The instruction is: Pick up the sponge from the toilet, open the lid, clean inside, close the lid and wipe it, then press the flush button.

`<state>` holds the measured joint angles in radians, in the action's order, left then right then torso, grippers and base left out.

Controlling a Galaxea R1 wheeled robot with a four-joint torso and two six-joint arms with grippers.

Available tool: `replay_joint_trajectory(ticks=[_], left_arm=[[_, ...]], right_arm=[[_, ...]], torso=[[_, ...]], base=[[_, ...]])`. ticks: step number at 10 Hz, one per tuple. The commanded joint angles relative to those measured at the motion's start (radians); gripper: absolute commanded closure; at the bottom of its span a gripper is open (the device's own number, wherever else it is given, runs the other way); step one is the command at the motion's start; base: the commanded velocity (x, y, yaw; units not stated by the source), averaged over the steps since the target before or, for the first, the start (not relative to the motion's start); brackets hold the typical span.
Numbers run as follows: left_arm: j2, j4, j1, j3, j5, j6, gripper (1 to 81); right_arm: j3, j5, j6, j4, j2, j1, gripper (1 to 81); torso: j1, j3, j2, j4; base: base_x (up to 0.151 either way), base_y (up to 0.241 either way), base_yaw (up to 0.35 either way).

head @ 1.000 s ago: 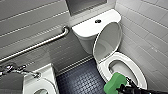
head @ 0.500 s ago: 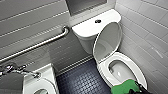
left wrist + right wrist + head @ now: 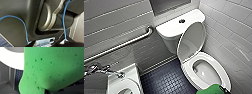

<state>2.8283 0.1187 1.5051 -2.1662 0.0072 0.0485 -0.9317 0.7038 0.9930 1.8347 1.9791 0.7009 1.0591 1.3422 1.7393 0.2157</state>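
Head view shows the toilet (image 3: pixel 223 75) with the lid (image 3: pixel 191 41) raised, leaning back against the tank (image 3: pixel 170 28), whose top carries the flush button (image 3: pixel 182 21). The right end effector (image 3: pixel 224 90) grips the green sponge (image 3: pixel 211 89), just beside the bowl's front rim.

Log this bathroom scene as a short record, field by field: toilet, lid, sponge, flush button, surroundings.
Toilet: white ceramic toilet, bowl uncovered
Lid: white oval plastic lid, raised against the tank
Sponge: bright green porous sponge, held near the bowl's front rim
Flush button: small round dark button, centre of tank top
Surroundings: metal grab bar, white sink, dark tiled floor
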Motion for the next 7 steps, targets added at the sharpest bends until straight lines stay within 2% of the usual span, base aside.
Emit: replay_joint_trajectory(ticks=[1, 4, 5, 6, 7], left_arm=[[-0.025, 0.004, 0.041, 0.025, 0.096, 0.004, 1.0], [-0.033, 0.005, 0.042, 0.028, 0.096, 0.005, 1.0], [-0.033, 0.006, 0.041, 0.028, 0.096, 0.004, 1.0], [-0.033, 0.006, 0.04, 0.028, 0.096, 0.005, 1.0], [-0.033, 0.006, 0.04, 0.028, 0.096, 0.004, 1.0]], right_arm=[[0.039, -0.099, 0.0, -0.006, -0.024, -0.06, 81.1], [0.019, -0.096, 0.004, -0.006, 0.016, -0.045, 81.1], [0.012, -0.095, 0.006, -0.006, 0.032, -0.04, 81.1], [0.004, -0.095, 0.006, -0.008, 0.042, -0.033, 81.1], [-0.004, -0.096, 0.006, -0.006, 0.046, -0.03, 81.1]], torso=[[-0.063, 0.0, -0.097, 0.0], [-0.127, 0.0, -0.2, 0.0], [-0.154, -0.037, -0.242, -0.036], [-0.177, -0.066, -0.28, -0.058], [-0.201, -0.079, -0.319, -0.071]], base=[[0.0, 0.0, 0.0], [0.0, 0.0, 0.0], [0.0, 0.0, 0.0], [0.0, 0.0, 0.0], [0.0, 0.0, 0.0]])
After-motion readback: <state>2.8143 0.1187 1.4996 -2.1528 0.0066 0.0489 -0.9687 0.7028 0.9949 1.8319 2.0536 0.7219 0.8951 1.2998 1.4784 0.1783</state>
